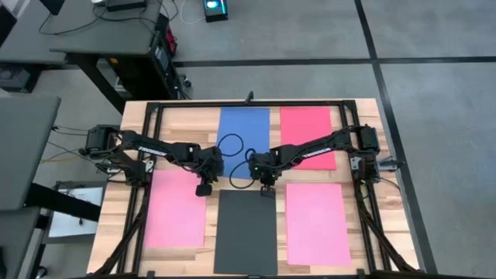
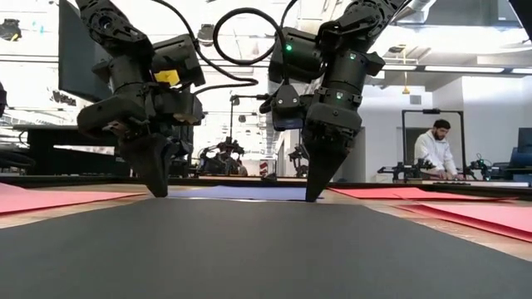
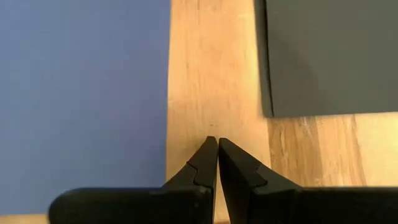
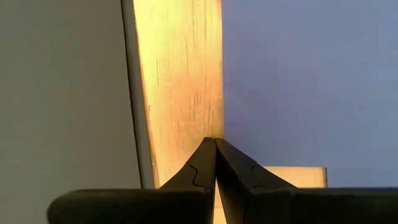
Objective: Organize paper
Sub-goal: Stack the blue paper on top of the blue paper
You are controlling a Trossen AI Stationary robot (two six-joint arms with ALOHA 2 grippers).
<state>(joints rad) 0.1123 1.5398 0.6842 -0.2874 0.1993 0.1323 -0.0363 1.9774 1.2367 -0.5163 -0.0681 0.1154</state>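
Observation:
Five paper sheets lie flat on the wooden table: blue (image 1: pixel 243 139) and red (image 1: pixel 308 136) at the far side, pink (image 1: pixel 177 209), dark grey (image 1: pixel 246 232) and pink (image 1: pixel 316 225) at the near side. My left gripper (image 1: pixel 204 190) is shut and points down over bare wood (image 3: pixel 211 93) between the blue sheet (image 3: pixel 81 93) and the dark grey sheet's far left corner (image 3: pixel 270 112). My right gripper (image 1: pixel 266 190) is shut and points down at the blue sheet's near right corner (image 4: pixel 227 134), beside the dark grey sheet (image 4: pixel 62 93). My left gripper (image 2: pixel 158 193) reaches down to the bare wood with its shut fingertips; I cannot tell whether they touch it. My right gripper (image 2: pixel 312 198) has its shut tips down at the blue sheet's near edge near the corner, coming from above; I cannot tell whether they touch the sheet.
A black metal frame (image 1: pixel 248 103) borders the table. A cable loop (image 1: pixel 230 143) hangs over the blue sheet. Narrow strips of bare wood (image 1: pixel 213 186) separate the sheets. A person (image 2: pixel 436 149) sits far back in the room.

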